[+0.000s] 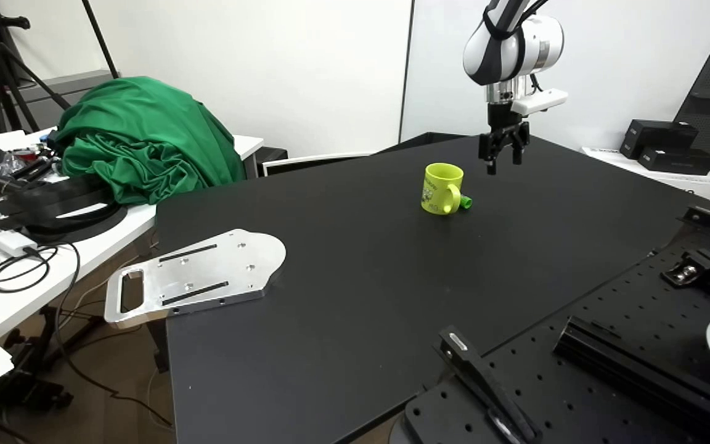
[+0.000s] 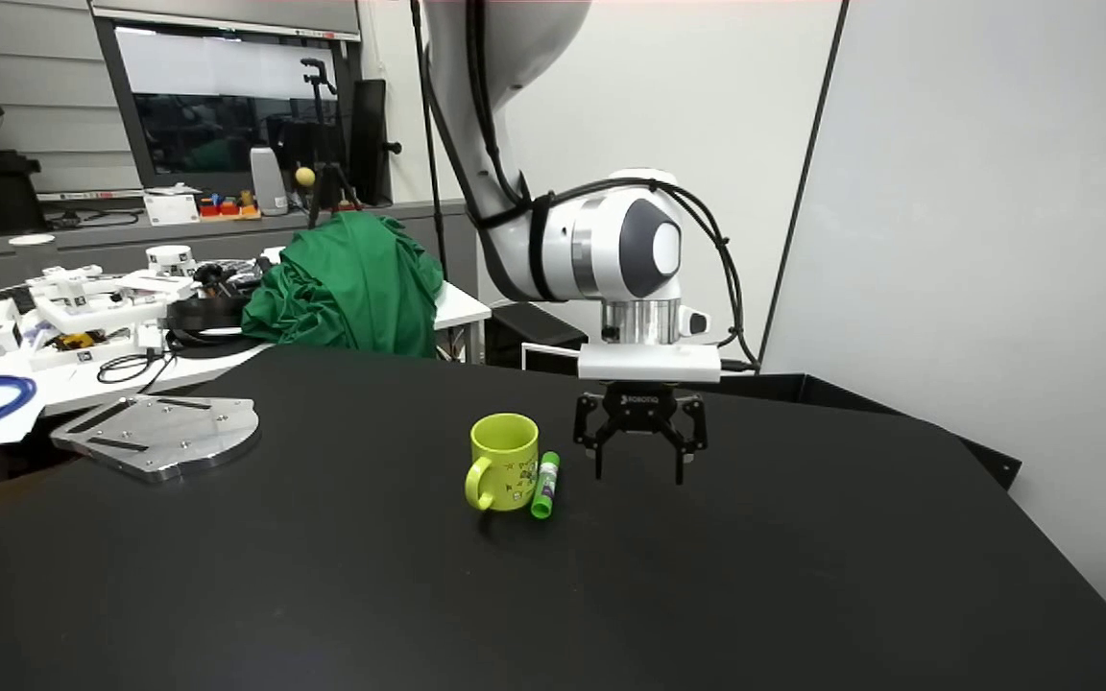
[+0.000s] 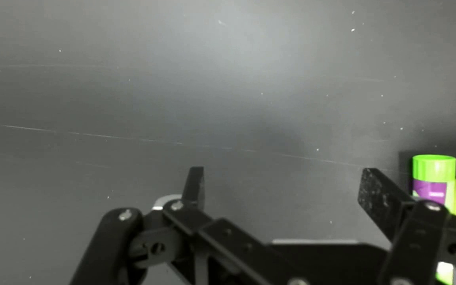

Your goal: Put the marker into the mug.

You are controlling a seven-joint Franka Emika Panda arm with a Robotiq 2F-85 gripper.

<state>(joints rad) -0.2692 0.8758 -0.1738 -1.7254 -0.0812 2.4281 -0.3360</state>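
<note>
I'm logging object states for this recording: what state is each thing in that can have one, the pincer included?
Marker: lying on its side on the black table, beside the mug; whether they touch is unclear.
Mug: upright, marker not in it, inner bottom hidden.
Pincer: open, holding nothing, above the table.
Metal plate: lying flat, one end past the table's edge.
Green cloth: crumpled in a heap.

The arm (image 2: 561, 253) was white, fitted with a grey band (image 2: 583, 248), a dark oval cap (image 2: 637, 246), black straps (image 2: 539, 250) and black cables (image 2: 726, 248). A silver collar (image 2: 647, 321) met a white bar (image 2: 649, 363). The gripper (image 2: 638, 473) was black, marked ROBOTIQ; silver screws (image 3: 125, 214) were noted, and one finger pad (image 3: 374, 194) was visibly speckled.
</note>
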